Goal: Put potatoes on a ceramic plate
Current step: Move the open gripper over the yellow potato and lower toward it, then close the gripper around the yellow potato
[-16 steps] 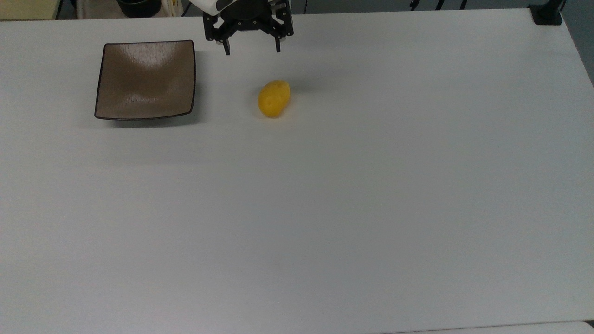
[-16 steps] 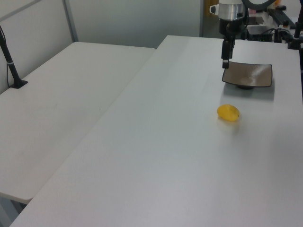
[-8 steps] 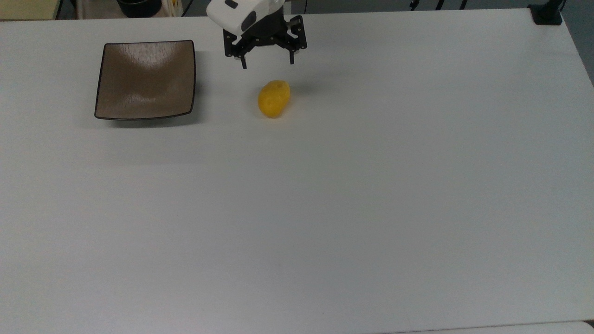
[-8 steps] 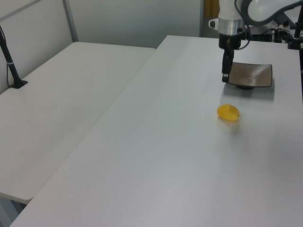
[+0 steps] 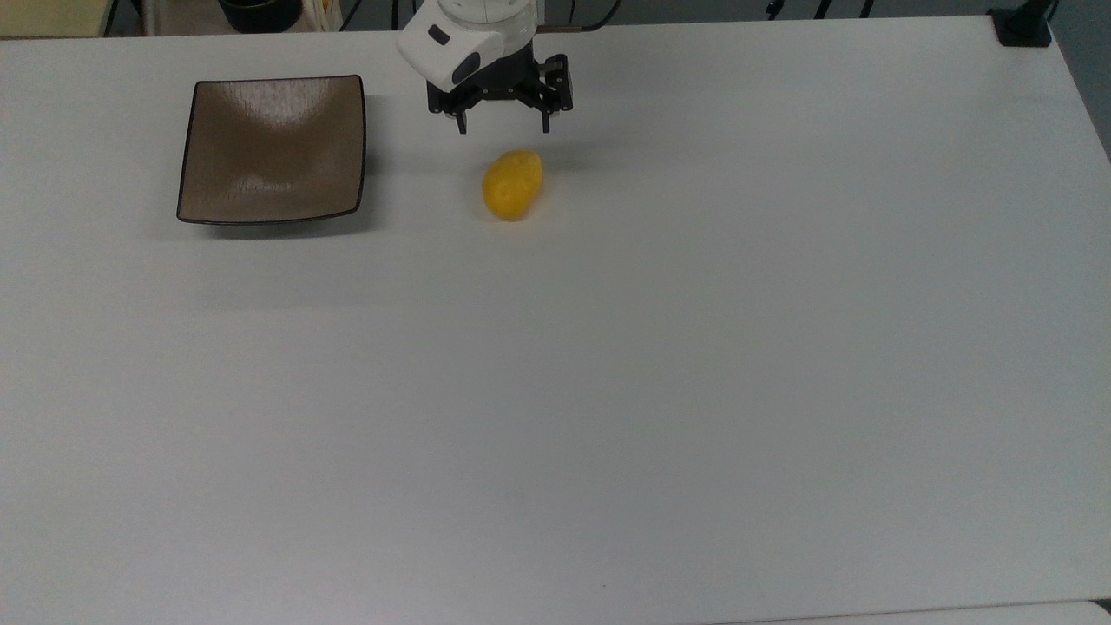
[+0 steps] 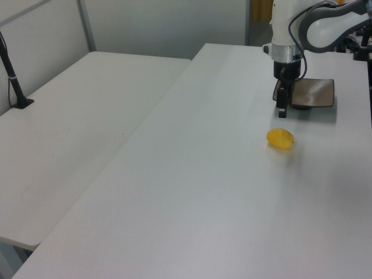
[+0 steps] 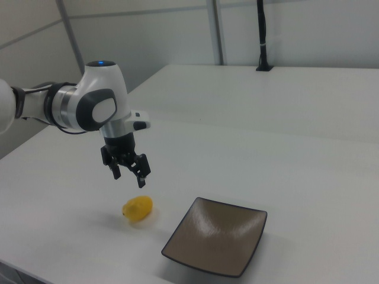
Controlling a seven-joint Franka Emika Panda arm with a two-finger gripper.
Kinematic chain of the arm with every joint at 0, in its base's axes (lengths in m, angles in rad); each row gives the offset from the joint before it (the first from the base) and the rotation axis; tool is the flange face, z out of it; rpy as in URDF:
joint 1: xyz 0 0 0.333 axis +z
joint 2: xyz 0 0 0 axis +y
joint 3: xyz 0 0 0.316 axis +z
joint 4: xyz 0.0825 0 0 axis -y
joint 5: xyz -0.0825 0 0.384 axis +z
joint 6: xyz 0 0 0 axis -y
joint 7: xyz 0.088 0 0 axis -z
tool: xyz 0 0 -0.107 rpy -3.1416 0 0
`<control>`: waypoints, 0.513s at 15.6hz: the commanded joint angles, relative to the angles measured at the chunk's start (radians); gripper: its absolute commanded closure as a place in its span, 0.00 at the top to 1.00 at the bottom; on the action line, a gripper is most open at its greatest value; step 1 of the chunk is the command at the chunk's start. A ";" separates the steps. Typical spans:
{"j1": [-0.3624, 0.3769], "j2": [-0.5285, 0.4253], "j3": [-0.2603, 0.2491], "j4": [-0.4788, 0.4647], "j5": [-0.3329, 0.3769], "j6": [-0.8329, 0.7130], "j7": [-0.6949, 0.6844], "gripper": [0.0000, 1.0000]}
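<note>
The hand (image 5: 503,128) hangs above the worktop (image 5: 660,365) near its far edge in the top view, its two fingers spread wide and empty, tips pointing down. The potato (image 5: 512,184) lies on the worktop just nearer the camera than the hand in the top view, close to the far edge and well apart from the other three edges; in the right view the potato (image 7: 138,208) sits below and slightly to the right view's right of the hand (image 7: 130,174). Its long axis runs roughly from the far edge toward the near edge in the top view, tilted a little, so the spread fingers look set to straddle its short width, though how squarely they line up is hard to judge from here. The ceramic plate (image 5: 271,148) rests flat and bare toward the far-left corner in the top view, well apart from the potato. Compared with a second ago, the hand has travelled away from the far edge toward the potato and looks lower in the left view (image 6: 282,110); the potato and plate lie where they did. The approach seems nearly done, with the descent and grasp not yet made.
</note>
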 commanded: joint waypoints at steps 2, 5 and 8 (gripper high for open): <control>0.002 -0.005 -0.003 -0.105 0.039 0.164 0.134 1.00; 0.005 0.015 -0.003 -0.126 0.045 0.213 0.171 1.00; 0.007 0.040 -0.003 -0.140 0.045 0.246 0.173 1.00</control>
